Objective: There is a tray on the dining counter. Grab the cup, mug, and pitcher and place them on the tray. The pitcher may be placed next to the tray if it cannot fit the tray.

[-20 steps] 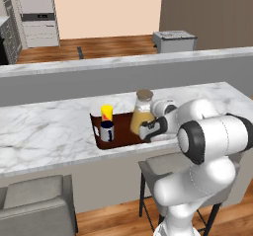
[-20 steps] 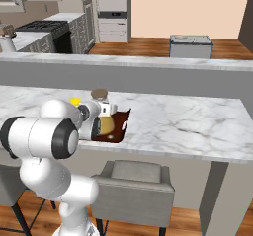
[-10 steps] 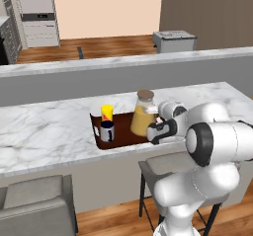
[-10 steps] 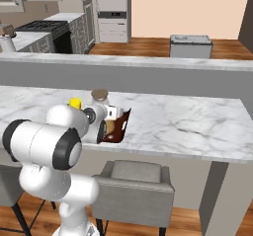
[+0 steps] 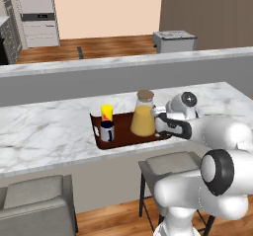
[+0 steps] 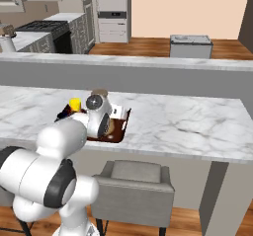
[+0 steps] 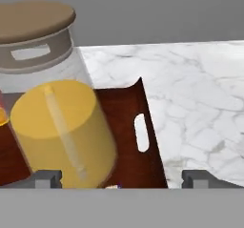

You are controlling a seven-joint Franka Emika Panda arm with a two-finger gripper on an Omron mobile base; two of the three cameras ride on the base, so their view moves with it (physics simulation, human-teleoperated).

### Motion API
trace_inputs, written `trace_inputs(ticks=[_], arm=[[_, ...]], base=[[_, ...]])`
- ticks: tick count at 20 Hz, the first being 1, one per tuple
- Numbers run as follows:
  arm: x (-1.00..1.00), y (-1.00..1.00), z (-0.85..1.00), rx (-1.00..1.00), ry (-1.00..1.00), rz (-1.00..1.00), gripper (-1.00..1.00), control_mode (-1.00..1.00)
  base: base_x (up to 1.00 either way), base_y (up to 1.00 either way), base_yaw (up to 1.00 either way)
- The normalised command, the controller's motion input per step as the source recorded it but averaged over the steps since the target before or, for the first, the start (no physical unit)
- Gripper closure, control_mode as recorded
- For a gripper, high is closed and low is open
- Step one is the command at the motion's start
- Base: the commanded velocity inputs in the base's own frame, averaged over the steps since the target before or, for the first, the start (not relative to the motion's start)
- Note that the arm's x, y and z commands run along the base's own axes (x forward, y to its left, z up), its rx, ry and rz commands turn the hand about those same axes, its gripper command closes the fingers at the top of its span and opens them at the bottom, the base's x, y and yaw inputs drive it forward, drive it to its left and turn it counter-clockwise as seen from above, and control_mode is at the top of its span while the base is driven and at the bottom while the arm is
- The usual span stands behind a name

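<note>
My gripper (image 7: 121,178) stands with its jaws spread wide and nothing between them, low over the near right part of the tray (image 7: 151,162), the fingertips (image 7: 46,178) set well apart. Straight ahead of it and slightly left in the hand view, the pitcher (image 7: 57,122) stands upright on the tray, orange liquid in its lower body, brown cork lid on top. From the left base view I see the gripper (image 5: 165,125) just to the right of the pitcher (image 5: 143,114), close beside the glass. The mug (image 5: 107,131) sits at the tray's (image 5: 127,138) left end with the cup (image 5: 106,113) just behind it. The tray rests on the dining counter (image 5: 44,136), near its front edge.
</note>
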Motion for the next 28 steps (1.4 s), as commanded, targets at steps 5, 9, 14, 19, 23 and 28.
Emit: trace_inputs(ticks=[5, 9, 14, 19, 23, 28], arm=[[-0.11, -0.08, 0.46, 0.0, 0.56, 0.0, -1.0, -1.0], [0.0, -0.05, 0.41, 0.0, 0.53, 0.0, -1.0, -1.0], [-0.29, -0.11, 0.22, 0.0, 0.37, 0.0, -1.0, -1.0], [-0.91, -0.17, 0.0, 0.0, 0.1, 0.0, -1.0, -1.0], [-1.0, -0.07, 0.0, 0.0, 0.0, 0.0, -1.0, -1.0], [-1.0, 0.0, 0.0, 0.0, -0.11, 0.0, -1.0, -1.0]], base=[[0.0, 0.0, 0.0], [0.0, 0.0, 0.0], [0.0, 0.0, 0.0], [0.0, 0.0, 0.0], [0.0, 0.0, 0.0], [0.0, 0.0, 0.0]])
